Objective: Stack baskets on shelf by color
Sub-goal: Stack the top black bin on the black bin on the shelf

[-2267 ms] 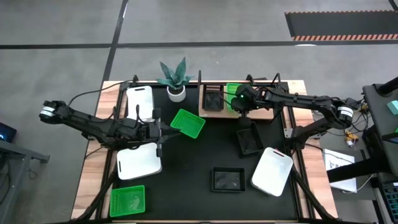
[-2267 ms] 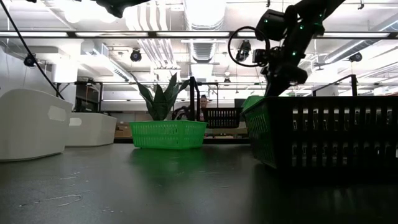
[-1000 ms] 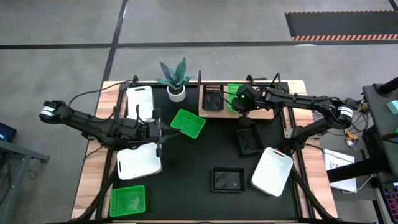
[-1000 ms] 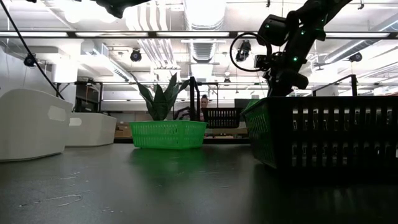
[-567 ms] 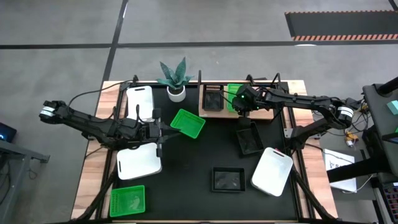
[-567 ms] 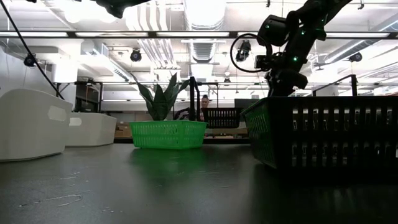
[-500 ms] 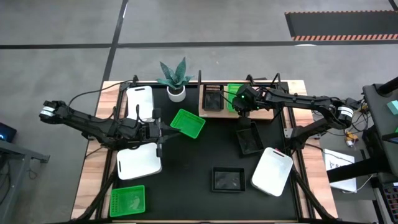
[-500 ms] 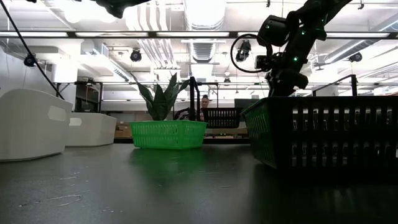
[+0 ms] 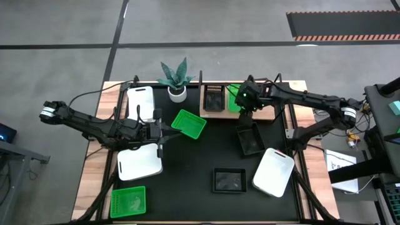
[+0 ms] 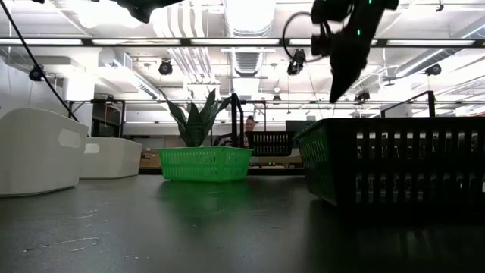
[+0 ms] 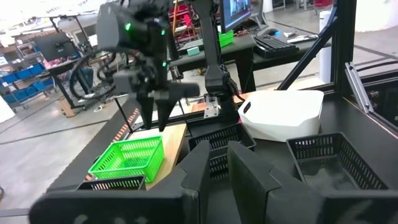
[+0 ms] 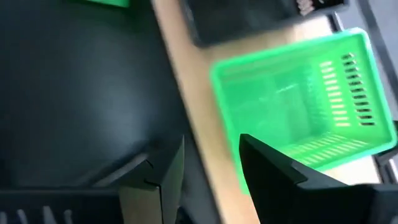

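On the black table (image 9: 206,156) lie three white baskets (image 9: 140,161), two black baskets (image 9: 229,180) and two green baskets (image 9: 189,123). At the back edge is the wooden shelf (image 9: 256,115); a black basket (image 9: 214,99) and a green basket (image 9: 235,97) sit on it side by side. The right gripper (image 9: 245,104) hangs above this green basket with its fingers apart and empty. The left gripper (image 9: 160,133) waits between a white basket and a green one, its fingers close together. A potted plant (image 9: 176,77) stands just beside the shelf. No writing can be read.
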